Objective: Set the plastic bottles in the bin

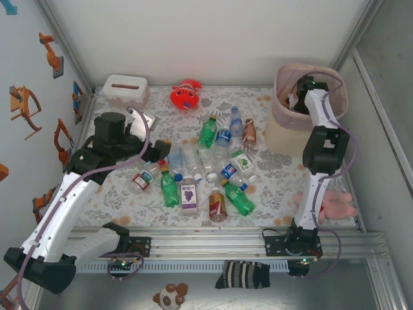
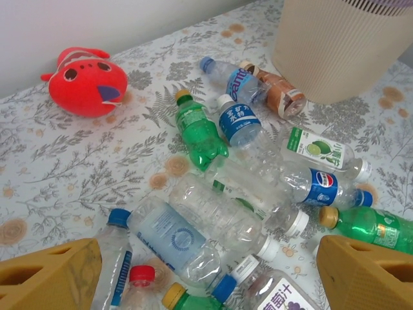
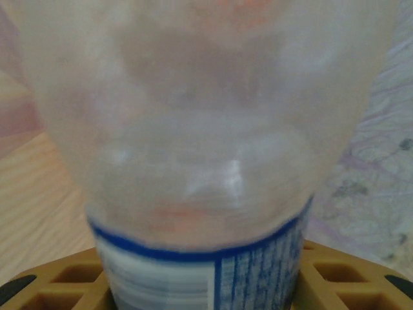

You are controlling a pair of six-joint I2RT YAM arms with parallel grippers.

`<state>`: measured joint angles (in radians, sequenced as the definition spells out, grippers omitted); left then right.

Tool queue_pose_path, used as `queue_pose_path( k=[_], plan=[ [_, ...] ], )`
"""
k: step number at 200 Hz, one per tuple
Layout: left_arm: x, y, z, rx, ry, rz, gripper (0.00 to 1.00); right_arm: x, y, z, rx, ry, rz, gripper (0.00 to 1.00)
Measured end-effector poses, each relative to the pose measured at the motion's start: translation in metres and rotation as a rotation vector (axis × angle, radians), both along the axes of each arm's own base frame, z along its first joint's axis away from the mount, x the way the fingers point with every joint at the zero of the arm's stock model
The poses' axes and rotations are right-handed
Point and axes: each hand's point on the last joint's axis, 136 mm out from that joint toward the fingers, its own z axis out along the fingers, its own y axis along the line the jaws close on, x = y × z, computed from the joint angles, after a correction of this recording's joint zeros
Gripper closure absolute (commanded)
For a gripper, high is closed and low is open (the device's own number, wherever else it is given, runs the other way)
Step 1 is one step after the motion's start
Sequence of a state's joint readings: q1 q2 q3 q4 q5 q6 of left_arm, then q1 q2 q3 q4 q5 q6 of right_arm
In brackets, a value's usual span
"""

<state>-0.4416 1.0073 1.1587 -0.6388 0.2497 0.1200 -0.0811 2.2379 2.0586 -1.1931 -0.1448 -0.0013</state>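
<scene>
Bottles (image 1: 222, 137) left of bin (image 1: 281, 137)

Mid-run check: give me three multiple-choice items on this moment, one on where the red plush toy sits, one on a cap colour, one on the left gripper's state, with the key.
1. The red plush toy lies:
A. on the near rail
B. at the far edge, between the tissue box and the bin
C. in the bottle pile

2. The green bottle nearest that toy has a cap that is:
A. yellow
B. white
C. purple

3. The left gripper is:
A. shut on a bottle
B. down inside the bin
C. open, nothing between its fingers

Key:
1 B, the top view shows it at the far edge between the two.
2 A, the left wrist view shows the yellow cap.
3 C, its fingers stand wide apart and grip nothing.
</scene>
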Motion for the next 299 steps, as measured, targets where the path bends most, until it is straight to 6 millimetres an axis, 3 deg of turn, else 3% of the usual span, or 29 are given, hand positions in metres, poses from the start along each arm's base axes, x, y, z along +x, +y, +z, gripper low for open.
queue_pose_path(
  k=[51, 122, 217, 299],
  plan=[
    [0.002, 0.008, -0.016, 0.047, 0.047, 0.017, 0.14, 0.003, 0.001, -0.008, 0.021, 0.012, -0.003, 0.32],
    [-0.001, 0.012, -0.033, 0.080, 0.101, 0.020, 0.14, 0.004, 0.004, -0.002, 0.036, -0.002, 0.000, 0.25],
    [0.000, 0.016, -0.046, 0.115, 0.138, 0.032, 0.14, -0.003, 0.005, 0.098, 0.018, -0.221, 0.001, 0.25],
    [0.006, 0.024, -0.092, 0.243, 0.268, 0.046, 0.18, -0.012, 0.003, 0.194, -0.008, -0.446, -0.016, 0.28]
  ],
)
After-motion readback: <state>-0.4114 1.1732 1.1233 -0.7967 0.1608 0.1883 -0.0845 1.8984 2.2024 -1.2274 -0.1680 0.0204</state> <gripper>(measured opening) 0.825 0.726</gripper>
